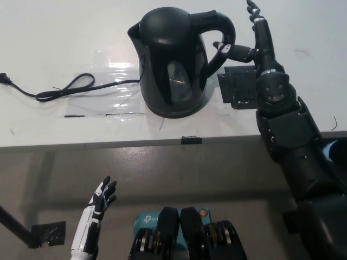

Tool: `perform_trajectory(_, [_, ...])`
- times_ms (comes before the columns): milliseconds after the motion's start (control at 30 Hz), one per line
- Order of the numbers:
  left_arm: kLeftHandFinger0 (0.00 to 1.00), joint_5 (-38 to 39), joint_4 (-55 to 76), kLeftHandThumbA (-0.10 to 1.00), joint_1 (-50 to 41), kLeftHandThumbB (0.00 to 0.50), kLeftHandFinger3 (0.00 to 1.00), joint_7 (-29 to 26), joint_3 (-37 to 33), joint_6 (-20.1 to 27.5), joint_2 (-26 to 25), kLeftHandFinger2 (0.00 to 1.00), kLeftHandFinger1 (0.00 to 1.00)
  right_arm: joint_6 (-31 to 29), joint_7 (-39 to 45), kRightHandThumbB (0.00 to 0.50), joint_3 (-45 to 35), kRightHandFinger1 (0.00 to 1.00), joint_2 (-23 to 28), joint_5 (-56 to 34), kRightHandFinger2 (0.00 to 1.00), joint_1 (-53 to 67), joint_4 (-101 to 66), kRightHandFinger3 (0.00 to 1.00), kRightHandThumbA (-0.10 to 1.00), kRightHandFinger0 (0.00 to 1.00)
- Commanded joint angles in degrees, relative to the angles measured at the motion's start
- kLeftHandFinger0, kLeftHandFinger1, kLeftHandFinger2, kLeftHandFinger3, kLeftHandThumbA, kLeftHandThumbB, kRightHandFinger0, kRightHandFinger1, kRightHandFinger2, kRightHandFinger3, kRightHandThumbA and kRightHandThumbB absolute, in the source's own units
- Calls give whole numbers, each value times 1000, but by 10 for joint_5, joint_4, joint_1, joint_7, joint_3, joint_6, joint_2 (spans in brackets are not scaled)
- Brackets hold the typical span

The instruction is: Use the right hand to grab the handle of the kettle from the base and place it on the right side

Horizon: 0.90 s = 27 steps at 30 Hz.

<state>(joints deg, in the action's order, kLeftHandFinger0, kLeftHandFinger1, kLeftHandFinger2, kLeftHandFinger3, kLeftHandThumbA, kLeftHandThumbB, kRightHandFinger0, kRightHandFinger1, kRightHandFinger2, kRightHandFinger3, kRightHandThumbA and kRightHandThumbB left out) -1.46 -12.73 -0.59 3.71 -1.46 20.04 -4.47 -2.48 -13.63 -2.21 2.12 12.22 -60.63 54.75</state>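
Black against the white table [54, 32], our kettle [174, 59] sits on its base [176, 111] near the front middle of the surface, its handle [221, 30] curving out to our right. Our right hand [257, 46] is raised just beside that handle, open, holding nothing. One finger reaches across to the handle's outer edge, while the others point away over the table; we cannot tell whether that finger touches it. A dark square patch [238, 89] lies on the table under the hand. A black power cord [65, 89] trails from the base off to our left. Our white left hand [97, 208] rests low, below the table edge, fingers spread and empty.
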Motion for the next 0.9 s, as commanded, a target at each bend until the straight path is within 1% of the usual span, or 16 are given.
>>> perform_trajectory(0, [1000,3,7,1000,4,500,1000,3,1,12,-5,1000,1000,-47,-12,295,-2,1000,-5,-20,1000,-50,8,1000,838,1000])
perform_trajectory(33, [1000,3,8,1000,4,500,1000,3,1,12,-6,1000,1000,-52,-12,288,-2,1000,-6,-20,1000,-53,11,1000,829,1000])
perform_trajectory(267, [1000,1,3,1000,6,500,1000,2,0,21,-7,1000,1000,-47,-10,290,4,1000,-9,-17,1000,-69,16,1000,821,1000])
perform_trajectory(333, [1000,5,5,1000,4,500,1000,4,1,18,-7,1000,1000,-44,-17,304,9,1000,-9,-12,1000,-78,29,1000,819,1000])
perform_trajectory(467, [1000,9,5,1000,8,500,1000,6,1,20,-7,1000,1000,-41,-24,312,18,1000,-7,-7,1000,-93,50,1000,832,1000])
perform_trajectory(600, [1000,10,8,1000,7,500,1000,9,1,17,-9,1000,1000,-48,-27,298,23,1000,-7,-8,1000,-107,74,1000,795,1000])
perform_trajectory(633, [1000,13,6,1000,7,500,1000,12,1,19,-10,1000,1000,-50,-35,288,27,1000,-7,-4,1000,-112,83,1000,743,1000])
perform_trajectory(667, [1000,14,7,1000,7,500,1000,12,1,18,-10,1000,1000,-61,-47,263,31,1000,-7,0,1000,-116,93,1000,631,1000])
perform_trajectory(700, [1000,17,7,1000,6,500,1000,13,1,18,-9,1000,1000,-82,-66,248,33,1000,-9,3,1000,-124,112,1000,386,1000])
perform_trajectory(733, [1000,18,6,1000,6,500,1000,14,1,18,-8,1000,1000,-91,-73,253,35,1000,-9,2,1000,-128,122,1000,345,1000])
perform_trajectory(767, [1000,18,7,1000,5,500,1000,13,1,18,-7,1000,1000,-98,-95,255,48,1000,-7,17,1000,-134,136,1000,214,1000])
perform_trajectory(800, [1000,16,7,1000,4,500,1000,14,1,20,-8,1000,1000,-88,-119,270,62,839,-7,31,940,-145,157,966,69,799])
perform_trajectory(833, [1000,16,6,1000,4,500,1000,14,0,21,-8,1000,1000,-78,-134,259,74,485,-7,41,652,-153,170,705,-19,402])
perform_trajectory(867, [1000,15,7,1000,4,500,1000,13,0,20,-7,1000,1000,-78,-143,213,82,204,-6,47,337,-157,176,396,-84,134])
